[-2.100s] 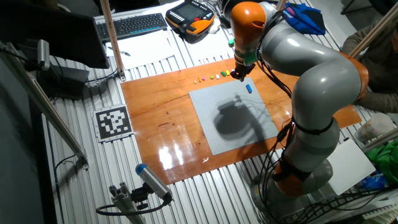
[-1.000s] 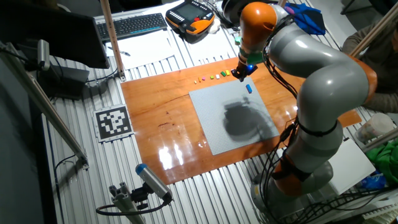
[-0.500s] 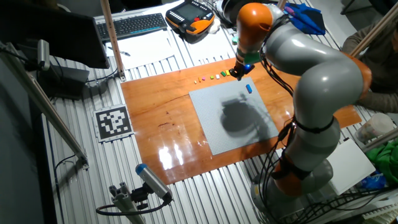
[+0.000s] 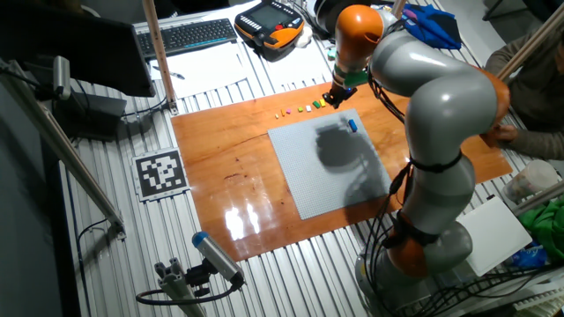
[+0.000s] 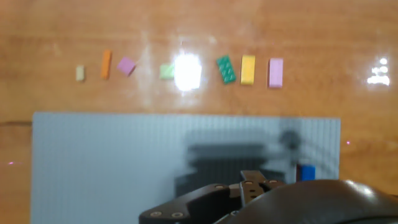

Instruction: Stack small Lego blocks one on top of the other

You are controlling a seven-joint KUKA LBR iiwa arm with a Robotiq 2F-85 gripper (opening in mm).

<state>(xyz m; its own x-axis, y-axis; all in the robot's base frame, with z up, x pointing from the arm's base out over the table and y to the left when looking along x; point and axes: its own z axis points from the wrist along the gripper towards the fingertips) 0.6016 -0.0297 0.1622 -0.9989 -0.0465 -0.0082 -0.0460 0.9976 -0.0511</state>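
**Bricks lined up, one seeded on the plate**

Loose Lego blocks (image 5: pixel 248 69) sit in a row on wood beyond the grey baseplate (image 5: pixel 124 155), handy for picking. Blue block (image 5: pixel 305 172) on plate, likely stack base. Gripper (image 4: pixel 337 97) hovers near the row; opening can't be made out.

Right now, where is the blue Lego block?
The blue block sits on the grey baseplate near its right edge in the hand view, apart from the row of loose bricks on the wood.
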